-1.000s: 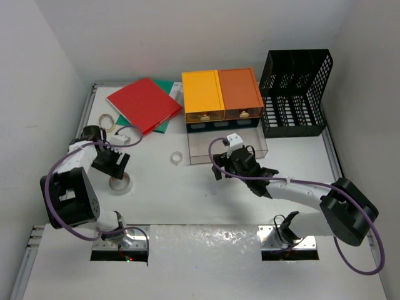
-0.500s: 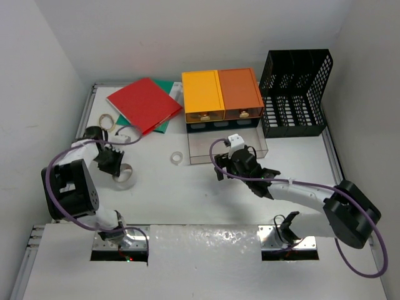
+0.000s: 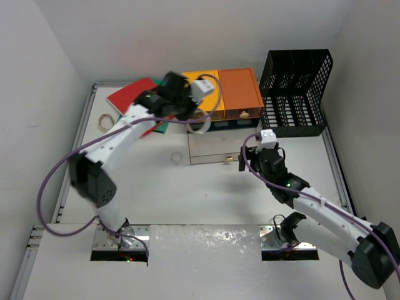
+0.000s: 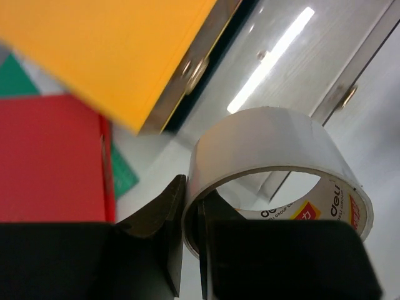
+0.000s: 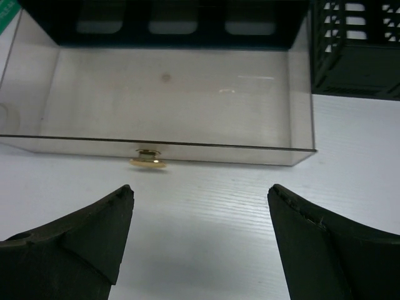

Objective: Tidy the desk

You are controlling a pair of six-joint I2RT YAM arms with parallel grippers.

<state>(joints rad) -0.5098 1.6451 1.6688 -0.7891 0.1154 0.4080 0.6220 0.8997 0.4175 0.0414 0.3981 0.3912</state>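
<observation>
**Top view.** The white surface (image 3: 187,200) fills the floor of the view between grey rails, with both arm bases at its near edge. The left arm reaches far across to the yellow-and-orange drawer box (image 3: 234,87) at the back. The left jaws are hard to make out from here. A white tape roll (image 3: 200,125) hangs at them, just in front of the yellow half and over the back left corner of a clear drawer (image 3: 215,153) that stands drawn out of the box. The right jaws sit near that drawer's front right corner. A red notebook (image 3: 128,95) lies on a green one (image 3: 161,127) to the left of the box. A small tape ring (image 3: 177,157) lies left of the drawer, and a black mesh rack (image 3: 294,87) stands to the right of the box.

**Left wrist view.** The left jaws are pressed almost together, pinching the wall of the tape roll (image 4: 269,144). One of the fingers (image 4: 164,215) is outside the ring and the other inside. The yellow box top (image 4: 106,50), the red notebook (image 4: 50,156) and the clear drawer (image 4: 300,69) lie below.

**Right wrist view.** The right jaws are spread wide and grip nothing. Their fingers (image 5: 81,240) hover over the bare surface (image 5: 350,169), just in front of the clear drawer (image 5: 169,94). The drawer's brass knob (image 5: 148,160) sits between the fingers, nearer the left one and apart from both. The rack (image 5: 356,56) stands just beside the drawer's right wall.
</observation>
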